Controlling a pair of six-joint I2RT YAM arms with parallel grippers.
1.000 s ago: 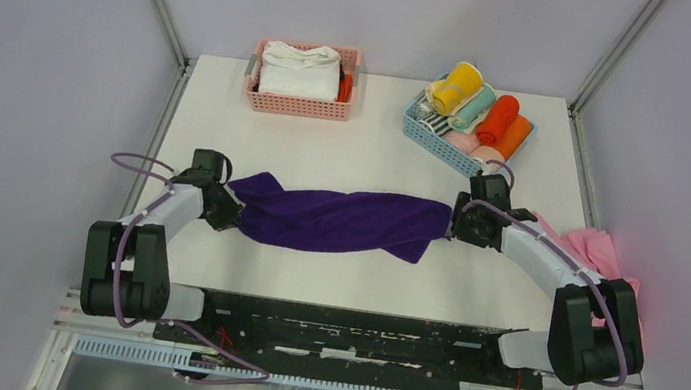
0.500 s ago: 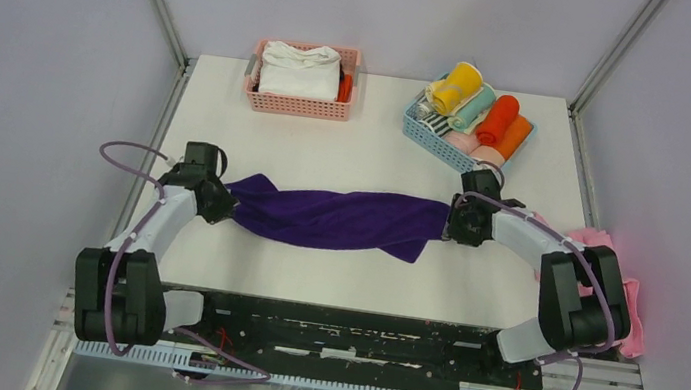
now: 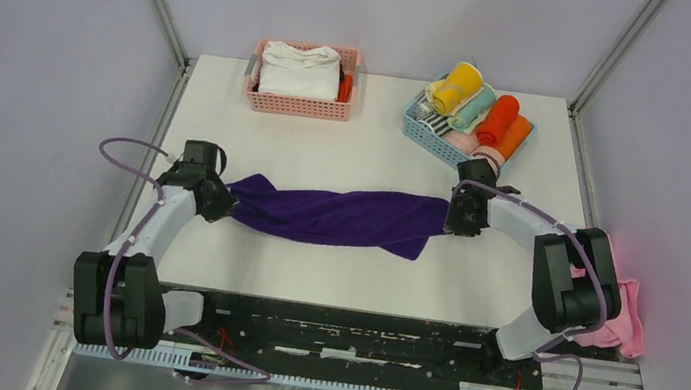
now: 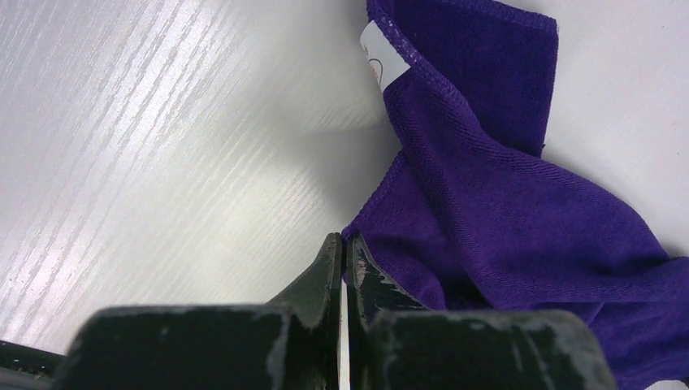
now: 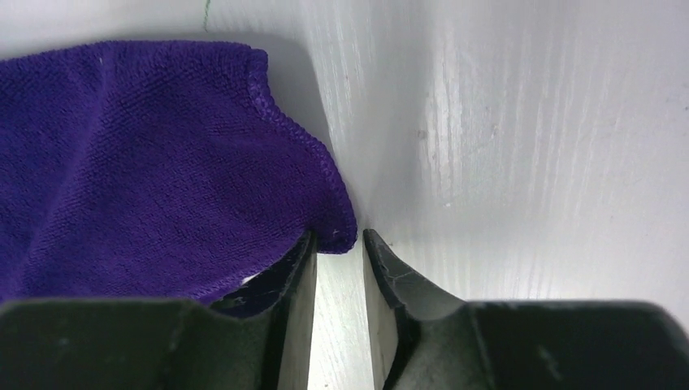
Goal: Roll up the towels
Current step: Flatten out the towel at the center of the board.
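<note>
The purple towel [image 3: 339, 216] lies on the table [image 3: 356, 161] at the centre of the overhead frame. It is drawn out into a long, loosely twisted band running from left to right. A white label [image 4: 380, 53] is sewn to its hem at the left end.

Left end: the left gripper [image 3: 223, 201] meets the towel at the centre left of the frame. In the left wrist view its fingers [image 4: 329, 268] are pressed together. The towel's hem runs straight into their tips, so they appear to pinch it there.

Right end: the right gripper [image 3: 453, 216] sits at the towel's right end. In the right wrist view its fingers [image 5: 382, 268] stand apart with a narrow gap, and bare table shows through it. The towel's corner sits at the mouth of that gap and is not clamped.

The yellow towel [image 3: 457, 87] lies rolled in a blue basket [image 3: 428, 130] at the upper right, among other rolled cloths. A pink basket [image 3: 298, 105] at the upper left centre holds folded white cloths [image 3: 299, 73]. A pink cloth [image 3: 623, 317] lies at the lower right, partly behind the right arm.
</note>
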